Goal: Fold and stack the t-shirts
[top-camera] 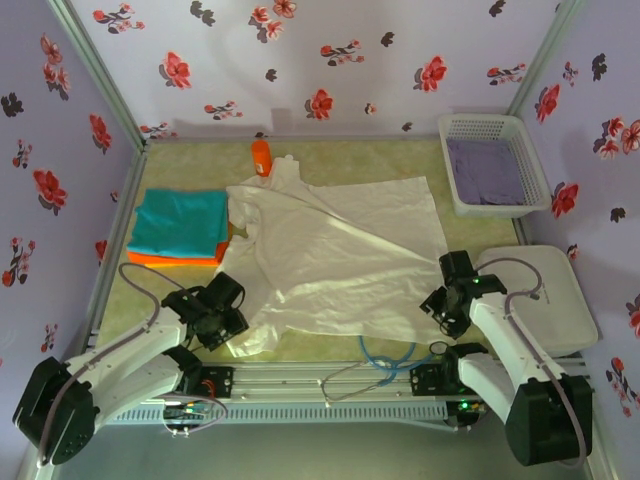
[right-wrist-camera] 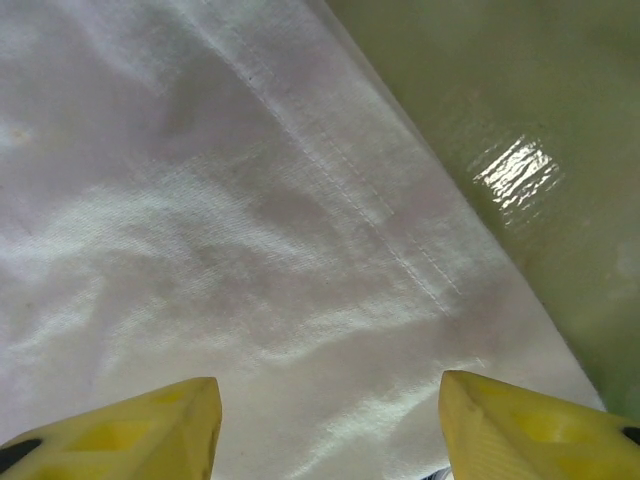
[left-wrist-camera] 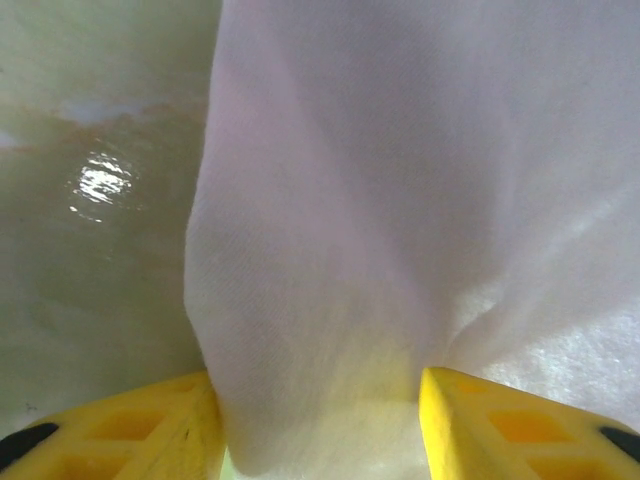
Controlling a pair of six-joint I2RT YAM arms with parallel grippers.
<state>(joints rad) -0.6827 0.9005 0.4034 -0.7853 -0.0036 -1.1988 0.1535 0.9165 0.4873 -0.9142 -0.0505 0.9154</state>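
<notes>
Cloth covered the middle of the table (top-camera: 400,160) in the top view: the white tee (top-camera: 340,260) lay spread and wrinkled between the two claws. The left claw (top-camera: 232,322) sat low at the tee's near left corner, touching its edge. Beyond that claw and a little to its left lay the teal tee (top-camera: 182,220), folded flat on the orange tee (top-camera: 175,259). The right claw (top-camera: 434,304) sat at the tee's near right corner. Beyond it stood a basket (top-camera: 480,125) with purple cloth (top-camera: 485,170) inside.

From the left wrist, the left claw (left-wrist-camera: 320,420) had its yellow fingers (left-wrist-camera: 130,430) apart with a raised fold of the white tee (left-wrist-camera: 400,200) filling the gap and touching both. Whether they pinched it I could not tell. Bare table (left-wrist-camera: 90,250) showed to the claw's left.

From the right wrist, the right claw (right-wrist-camera: 330,420) stood open, fingers (right-wrist-camera: 140,430) spread above the white tee (right-wrist-camera: 200,230). The cloth lay flat under and ahead of it, its stitched hem running diagonally. Bare table (right-wrist-camera: 520,150) showed ahead to the claw's right.
</notes>
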